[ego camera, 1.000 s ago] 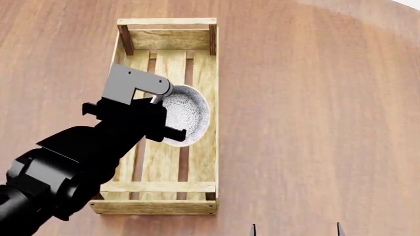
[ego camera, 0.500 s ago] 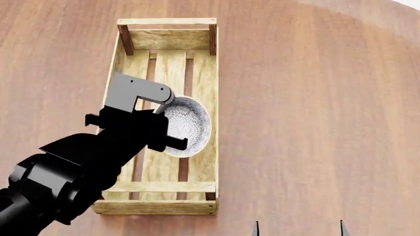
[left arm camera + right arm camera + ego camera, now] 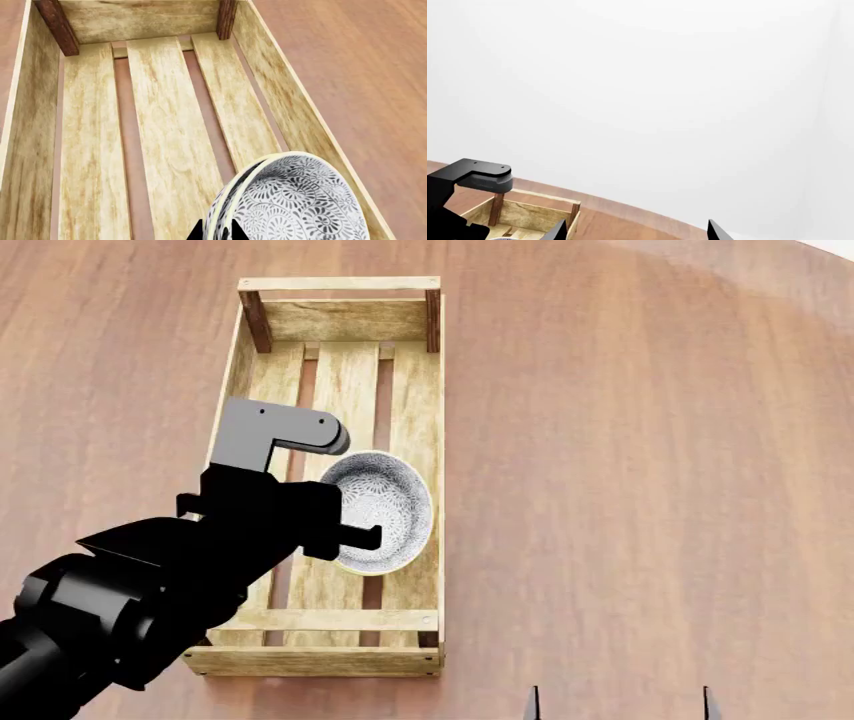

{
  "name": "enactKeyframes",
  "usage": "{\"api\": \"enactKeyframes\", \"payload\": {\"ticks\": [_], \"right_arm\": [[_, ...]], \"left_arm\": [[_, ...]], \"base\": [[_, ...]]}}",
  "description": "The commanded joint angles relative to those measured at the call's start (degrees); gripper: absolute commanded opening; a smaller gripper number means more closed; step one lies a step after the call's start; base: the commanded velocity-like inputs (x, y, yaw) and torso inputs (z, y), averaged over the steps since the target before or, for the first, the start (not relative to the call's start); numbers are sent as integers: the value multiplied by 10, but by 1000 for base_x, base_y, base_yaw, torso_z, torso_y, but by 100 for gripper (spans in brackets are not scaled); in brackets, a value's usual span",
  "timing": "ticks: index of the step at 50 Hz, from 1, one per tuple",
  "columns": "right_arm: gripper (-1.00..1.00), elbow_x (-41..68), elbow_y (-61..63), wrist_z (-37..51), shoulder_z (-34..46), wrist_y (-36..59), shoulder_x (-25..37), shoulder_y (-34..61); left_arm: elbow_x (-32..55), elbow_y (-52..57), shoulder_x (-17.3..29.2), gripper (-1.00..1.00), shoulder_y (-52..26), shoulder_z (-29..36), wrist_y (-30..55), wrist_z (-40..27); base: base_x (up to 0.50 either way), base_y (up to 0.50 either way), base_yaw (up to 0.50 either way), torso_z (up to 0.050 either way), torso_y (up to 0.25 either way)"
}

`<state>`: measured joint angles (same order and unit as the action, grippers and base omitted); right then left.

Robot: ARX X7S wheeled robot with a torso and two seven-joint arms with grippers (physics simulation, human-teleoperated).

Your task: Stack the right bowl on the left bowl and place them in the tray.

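Note:
Two stacked bowls [image 3: 300, 200] with a black-and-white pattern and cream rims sit nested one inside the other, tilted, within the tray [image 3: 287, 100]. They lie by its right wall, over the right-hand floor slat. My left gripper [image 3: 217, 233] is shut on their near rims, one black fingertip on each side. In the head view the bowls [image 3: 384, 508] show just right of my left wrist, about midway along the tray [image 3: 340, 284]. I cannot tell whether they rest on the slats. My right gripper [image 3: 619, 706] stands open at the near edge, holding nothing.
The light-wood crate runs lengthwise away from me on a brown wooden table [image 3: 641, 460]. Dark corner posts [image 3: 57, 27] stand at its far end. My left arm [image 3: 147, 590] covers its near left part. The right wrist view faces mostly white background.
My left gripper has carried the stacked bowls toward the near end of the tray, and they look lower. My right fingertips have drifted slightly right.

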<state>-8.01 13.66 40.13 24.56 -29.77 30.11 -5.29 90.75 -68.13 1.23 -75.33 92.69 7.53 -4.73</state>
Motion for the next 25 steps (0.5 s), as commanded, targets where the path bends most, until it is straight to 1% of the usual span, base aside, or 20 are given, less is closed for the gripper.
{"api": "enactKeyframes", "payload": {"ticks": [1, 11, 12, 25], "right_arm": [[100, -6, -6, -10, -15, -3, -9, 2], [100, -3, -11, -3, -19, -9, -7, -2], [100, -3, -11, -3, -20, -9, -7, -2], [100, -5, -8, 2, -22, -11, -5, -6]], "left_arm": [[-10, -2, -12, -100, 0, -26, 6, 2], [-13, -7, -12, -100, 3, -28, 17, -5], [-13, -8, -12, 100, 3, -28, 17, -5], [-57, -3, -12, 100, -3, -32, 6, -7]], "base": [[0, 0, 0, 0, 10], [0, 0, 0, 0, 0], [0, 0, 0, 0, 0], [0, 0, 0, 0, 0]]}}
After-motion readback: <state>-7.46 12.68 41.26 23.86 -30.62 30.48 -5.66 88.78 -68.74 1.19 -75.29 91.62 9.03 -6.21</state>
